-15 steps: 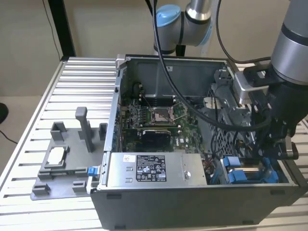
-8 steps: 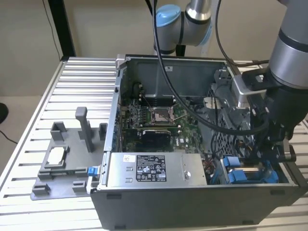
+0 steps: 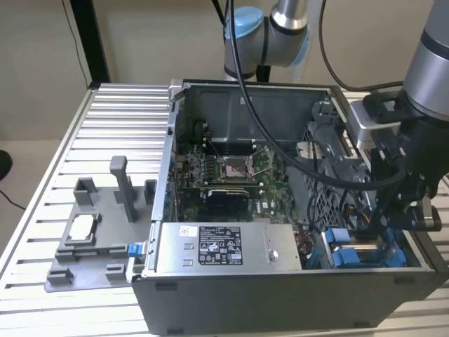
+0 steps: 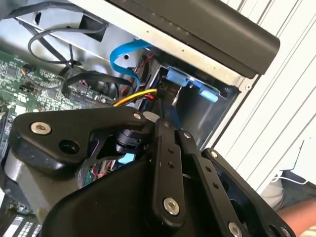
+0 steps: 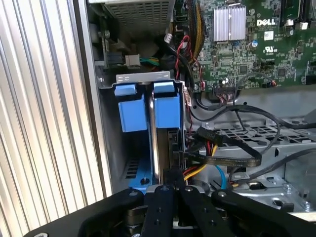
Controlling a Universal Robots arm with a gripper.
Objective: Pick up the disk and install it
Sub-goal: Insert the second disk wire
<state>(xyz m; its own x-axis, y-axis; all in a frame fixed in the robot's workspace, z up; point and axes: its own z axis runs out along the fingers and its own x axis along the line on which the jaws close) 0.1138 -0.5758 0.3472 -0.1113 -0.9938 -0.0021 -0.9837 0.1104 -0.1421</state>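
While the arm (image 3: 428, 77) reaches down into the computer case (image 3: 280, 281), its gripper (image 5: 170, 180) is closed next to the disk (image 5: 165, 143), which stands on edge in the blue-framed bay.

**Silver arm, black gripper**

In the exterior view the arm (image 3: 435, 63) at the right edge is a smooth silver-grey tube ending in a black wrist block. At top centre a joint (image 3: 245, 31) wears a pale blue cap beside a silver segment. Black cables (image 3: 280, 151) loop down from the top of the frame. In both wrist views the gripper (image 4: 165, 148) is matte black, built of flat linkage bars fixed with silver screws (image 4: 40, 128).
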